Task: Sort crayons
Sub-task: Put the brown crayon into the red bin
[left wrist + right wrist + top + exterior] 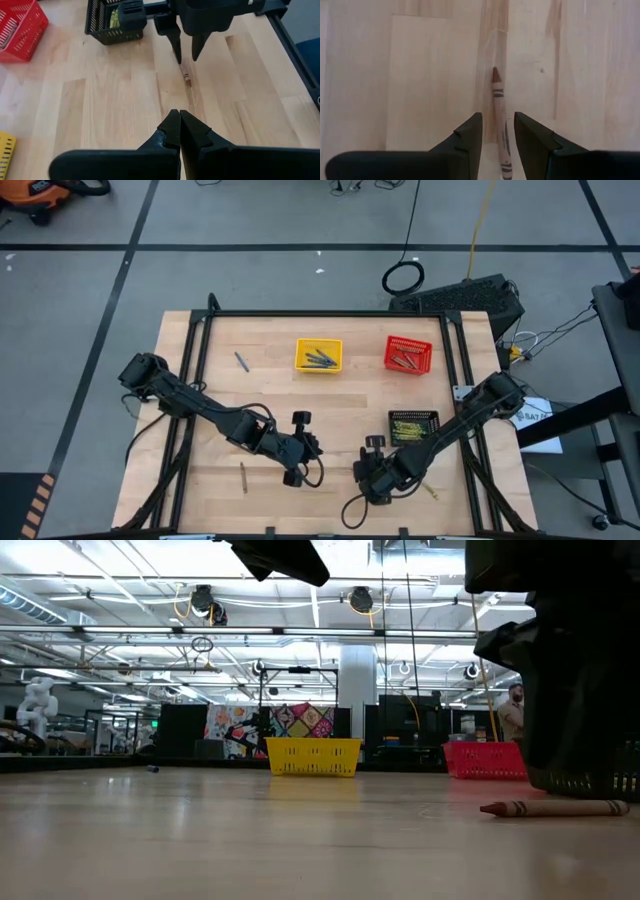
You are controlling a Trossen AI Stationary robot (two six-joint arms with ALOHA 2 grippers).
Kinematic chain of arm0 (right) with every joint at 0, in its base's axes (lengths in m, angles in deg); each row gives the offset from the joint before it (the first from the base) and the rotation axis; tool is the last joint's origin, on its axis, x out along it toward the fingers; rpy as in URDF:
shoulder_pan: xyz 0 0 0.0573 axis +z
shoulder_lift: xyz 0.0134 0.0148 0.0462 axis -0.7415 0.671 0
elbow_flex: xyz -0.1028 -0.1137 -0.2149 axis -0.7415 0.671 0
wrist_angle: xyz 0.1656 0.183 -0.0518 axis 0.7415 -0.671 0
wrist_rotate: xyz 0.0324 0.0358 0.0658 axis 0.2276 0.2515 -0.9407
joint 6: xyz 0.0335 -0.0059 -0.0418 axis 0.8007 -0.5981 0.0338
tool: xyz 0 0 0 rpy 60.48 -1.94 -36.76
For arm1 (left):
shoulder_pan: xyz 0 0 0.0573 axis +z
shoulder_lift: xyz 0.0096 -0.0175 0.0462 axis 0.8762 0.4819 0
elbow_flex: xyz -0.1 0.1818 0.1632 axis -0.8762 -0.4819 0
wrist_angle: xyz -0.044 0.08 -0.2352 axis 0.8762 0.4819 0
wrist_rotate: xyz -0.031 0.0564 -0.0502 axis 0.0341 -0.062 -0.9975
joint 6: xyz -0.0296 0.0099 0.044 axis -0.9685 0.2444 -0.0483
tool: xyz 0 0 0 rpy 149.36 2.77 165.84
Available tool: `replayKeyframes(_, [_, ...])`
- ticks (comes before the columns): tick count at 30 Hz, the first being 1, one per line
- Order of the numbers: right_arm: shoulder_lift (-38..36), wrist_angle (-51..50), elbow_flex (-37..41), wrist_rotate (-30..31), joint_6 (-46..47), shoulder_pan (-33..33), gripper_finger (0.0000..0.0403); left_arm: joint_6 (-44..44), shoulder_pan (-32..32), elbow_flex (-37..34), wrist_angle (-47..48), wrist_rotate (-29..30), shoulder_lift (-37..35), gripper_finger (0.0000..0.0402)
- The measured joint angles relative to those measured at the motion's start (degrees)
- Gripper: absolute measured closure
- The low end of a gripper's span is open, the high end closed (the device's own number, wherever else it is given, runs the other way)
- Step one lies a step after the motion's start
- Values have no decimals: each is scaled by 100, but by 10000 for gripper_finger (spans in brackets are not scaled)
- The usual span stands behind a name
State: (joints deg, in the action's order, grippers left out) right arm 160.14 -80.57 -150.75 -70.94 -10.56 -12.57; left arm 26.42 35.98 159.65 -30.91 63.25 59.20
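the step in hand looks like a pick-up: the right gripper (497, 137) hangs over a brown-red crayon (498, 112) lying flat on the wooden table (260, 395) near the bottom edge of the overhead frame, right of centre. in its own wrist view the two dark fingers (470, 132) stand partly open on either side of the crayon, the stick running up between them with its tip pointing away; they hold nothing, and whether the pads touch the wood cannot be told. the next move, as i judge it, calls for a short drop and a squeeze across the thin stick, then a carry to the red basket (408, 353) at the upper right, where similar sticks lie. just to the left, bottom centre, the left gripper (297, 448) waits with its fingers pressed together and empty, facing the other arm. farther up the frame sit the black basket (413, 425) with yellow-olive crayons, the yellow basket (318, 355) with blue-grey ones, a lone blue-grey crayon (241, 361) at upper left, and an olive crayon (243, 477) at lower left, both still to sort.
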Motion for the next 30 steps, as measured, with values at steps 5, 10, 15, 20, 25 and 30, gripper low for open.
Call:
replayKeyframes(5, [-3,4,1,-2,-83,-17,302,0,0,0,0,0,0,401])
replayKeyframes(10, [-3,58,172,-11,-53,-52,302,0,0,0,0,0,0,401])
replayKeyframes(15, [-3,47,391,-19,114,-48,302,3,0,0,0,0,0,401])
replayKeyframes(20, [-3,68,478,-22,170,-81,303,5,0,0,0,0,0,401])
replayKeyframes(25, [-28,408,703,-318,174,-224,303,6,0,0,-2,0,0,401])
replayKeyframes(30, [-38,517,791,-453,211,-317,307,9,0,2,0,0,0,401])
